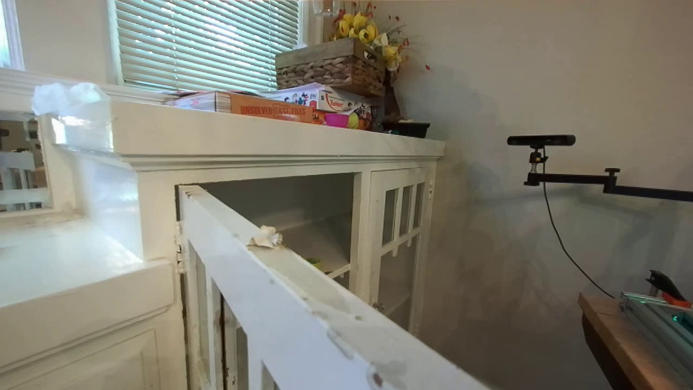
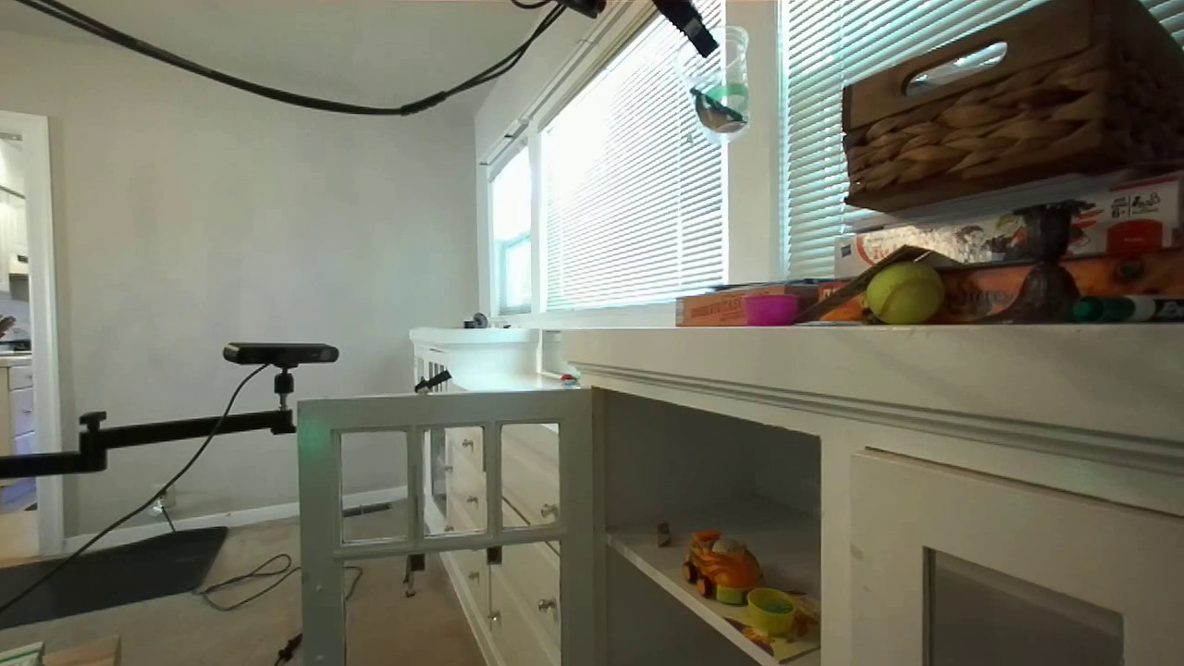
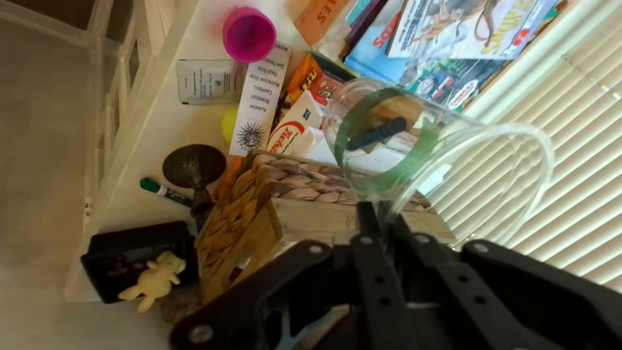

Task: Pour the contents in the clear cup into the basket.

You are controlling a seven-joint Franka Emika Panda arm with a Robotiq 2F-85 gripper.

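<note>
- at far left of an exterior view, a black camera (image 2: 280, 353) stands on a jointed arm (image 2: 185, 428) before a pale wall (image 2: 231, 231).
- next, a white cabinet door (image 2: 444, 409), standing open.
- past the door, an inner shelf (image 2: 791, 548) bears an orange toy truck (image 2: 724, 560) and, just beside it, a small yellow cup (image 2: 770, 610).
- high above, the gripper (image 3: 383, 218), clearest in the wrist view, pinches the clear cup (image 2: 726, 88) by its wall at the rim.
- the clear cup hangs in the air in front of the window (image 2: 629, 203), close to upright, with a green band around it and a dark stick-shaped object (image 3: 376, 134) inside.
- lower, on the cabinet top (image 2: 832, 356), a pink cup (image 2: 770, 310) and a yellow-green ball (image 2: 905, 293).
- farther right, the brown woven basket (image 2: 971, 139) rests on stacked boxes (image 2: 1133, 217); the clear cup is apart from it here, and overlaps its edge in the wrist view.
- at far right, a dark candlestick (image 2: 1045, 264) and a green marker (image 2: 1096, 310) in front of the boxes.
</note>
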